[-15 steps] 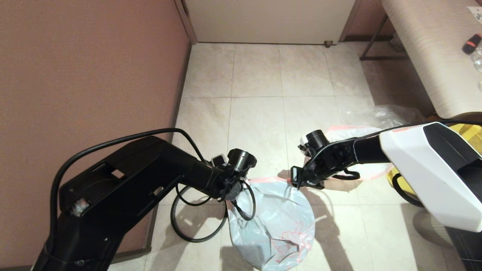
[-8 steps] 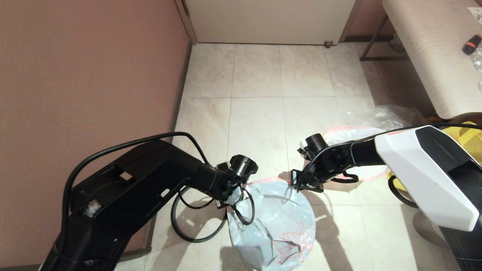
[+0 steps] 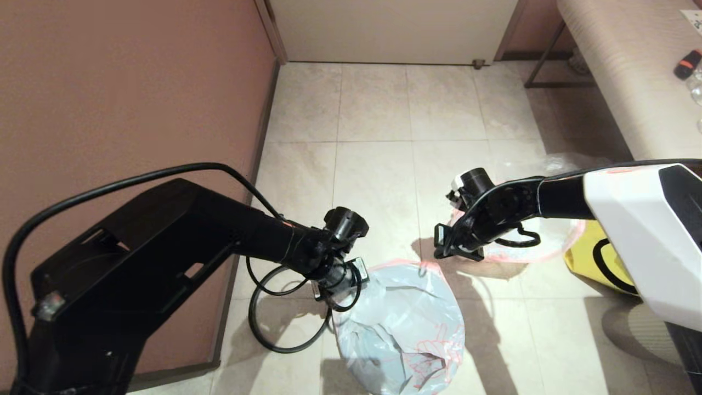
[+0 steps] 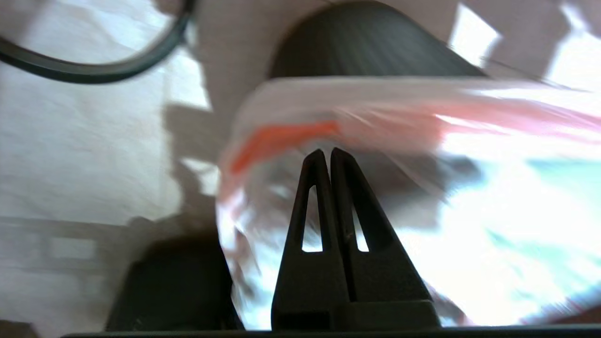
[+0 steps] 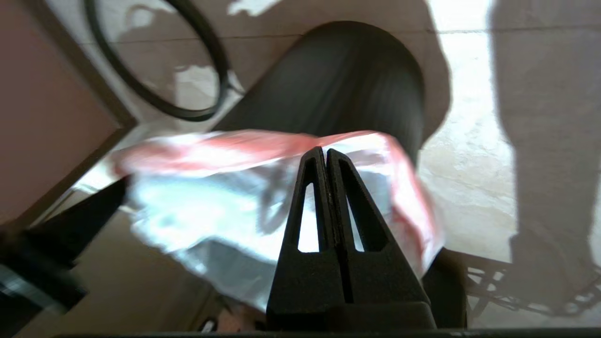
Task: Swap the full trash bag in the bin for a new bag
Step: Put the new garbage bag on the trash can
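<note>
The new bag (image 3: 403, 323), pale film with a pink rim and red print, hangs spread between both grippers. It covers the bin in the head view. The bin's dark ribbed wall (image 5: 338, 80) shows beyond the bag in the right wrist view, and the bin (image 4: 371, 42) shows the same way in the left wrist view. My left gripper (image 4: 326, 152) is shut on the bag's left rim, and the right gripper (image 5: 325, 151) is shut on its right rim. The full trash bag (image 3: 551, 238) lies on the floor behind my right forearm, mostly hidden.
A dark ring (image 3: 274, 323) lies on the tiles left of the bag, by the brown wall (image 3: 126, 99). A clear bag (image 3: 570, 164) and a yellow bag (image 3: 598, 258) sit at the right, near a bench (image 3: 630, 71).
My right gripper has moved back and to the right, and the left arm has shifted too. The bag's mouth is drawn wider and sits slightly higher.
</note>
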Available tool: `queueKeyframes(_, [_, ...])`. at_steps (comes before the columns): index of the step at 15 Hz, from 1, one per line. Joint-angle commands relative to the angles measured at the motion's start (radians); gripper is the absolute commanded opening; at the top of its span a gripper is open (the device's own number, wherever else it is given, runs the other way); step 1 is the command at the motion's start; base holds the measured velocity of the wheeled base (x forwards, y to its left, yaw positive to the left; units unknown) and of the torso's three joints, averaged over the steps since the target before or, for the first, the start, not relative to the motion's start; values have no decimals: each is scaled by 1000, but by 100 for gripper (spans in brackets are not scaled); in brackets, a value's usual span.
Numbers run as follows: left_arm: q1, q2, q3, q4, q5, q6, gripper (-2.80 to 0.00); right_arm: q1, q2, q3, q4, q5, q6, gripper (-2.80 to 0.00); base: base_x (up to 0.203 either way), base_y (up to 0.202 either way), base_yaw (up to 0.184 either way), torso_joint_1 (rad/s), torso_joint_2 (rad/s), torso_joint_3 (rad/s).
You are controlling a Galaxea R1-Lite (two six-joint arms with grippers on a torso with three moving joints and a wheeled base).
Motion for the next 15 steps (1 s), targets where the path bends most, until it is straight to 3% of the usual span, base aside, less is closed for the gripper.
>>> queueKeyframes(1, [1,-50,9,-1,-10,-6,-280,11,-67,1,5,24,3,-280,0,0,0,0,0,0])
queueKeyframes(5, [-2,-136,9,23,-15,-5,-280,48,-92,30,13,36,28,-280,0,0,0,0,0,0])
queueKeyframes(9, [-116,-229,7,154,-22,7,-280,6,-195,182,9,8,61,-280,0,0,0,0,0,0])
queueKeyframes(11, [-170,-180,9,191,-16,21,-280,-52,-256,283,3,-30,116,-280,0,0,0,0,0,0])
queueKeyframes(15, [-249,2,-27,179,20,66,-280,-147,-394,504,-93,-28,255,-280,0,0,0,0,0,0])
